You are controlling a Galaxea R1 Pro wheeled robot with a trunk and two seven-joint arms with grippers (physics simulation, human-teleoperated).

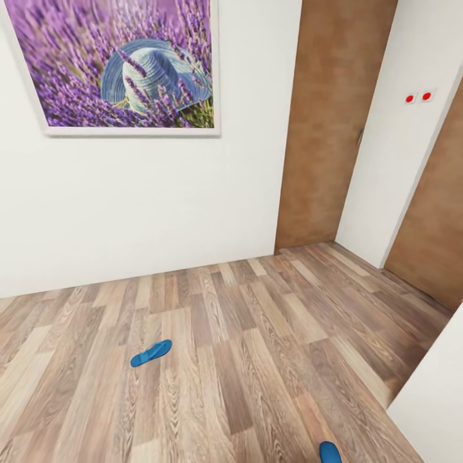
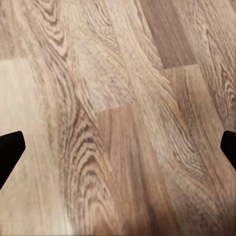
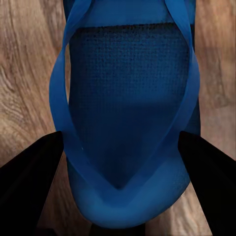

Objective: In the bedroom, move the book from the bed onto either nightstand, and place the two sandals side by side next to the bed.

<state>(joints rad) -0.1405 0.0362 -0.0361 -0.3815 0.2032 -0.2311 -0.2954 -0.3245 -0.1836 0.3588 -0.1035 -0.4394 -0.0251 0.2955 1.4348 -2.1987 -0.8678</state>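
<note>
My right gripper (image 3: 120,147) straddles one sandal (image 3: 129,113) with jaws partly closed, my left gripper (image 2: 118,147) wide over bare floor (image 2: 118,73), the other sandal (image 1: 151,353) at ten o'clock; closing off-centre, I judge, could pinch only a strap.

The left gripper (image 2: 118,147) points down at the floor, its two dark fingertips (image 2: 11,147) showing at opposite edges of the left wrist view, spread wide apart with nothing between them.

The right gripper (image 3: 120,196) also looks downward, its two dark fingers (image 3: 29,182) standing on either side of a blue sandal (image 3: 128,113). The fingers flank the sandal's toe end, right at its edges. Whether they press on it or only bracket it cannot be told.
</note>
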